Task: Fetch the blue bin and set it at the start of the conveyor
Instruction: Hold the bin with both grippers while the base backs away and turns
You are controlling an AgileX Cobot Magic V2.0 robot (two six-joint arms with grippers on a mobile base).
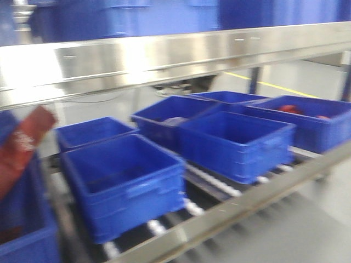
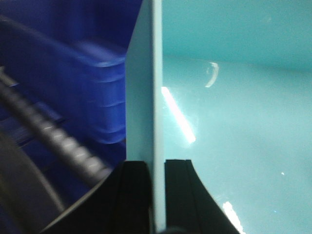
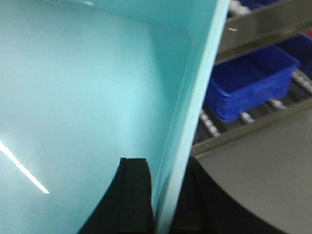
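In the left wrist view we see a dark blue ribbed bin (image 2: 97, 92) at the frame's left. Beside it, our left gripper (image 2: 157, 168) is clamped on an upright wall of the blue bin (image 2: 234, 122), one finger on each side. In the right wrist view, the bin's pale interior fills the left. Our right gripper (image 3: 168, 168) pinches its wall at bottom centre. A dark blue tub (image 3: 251, 80) sits on the roller shelf (image 3: 209, 124) at upper right.
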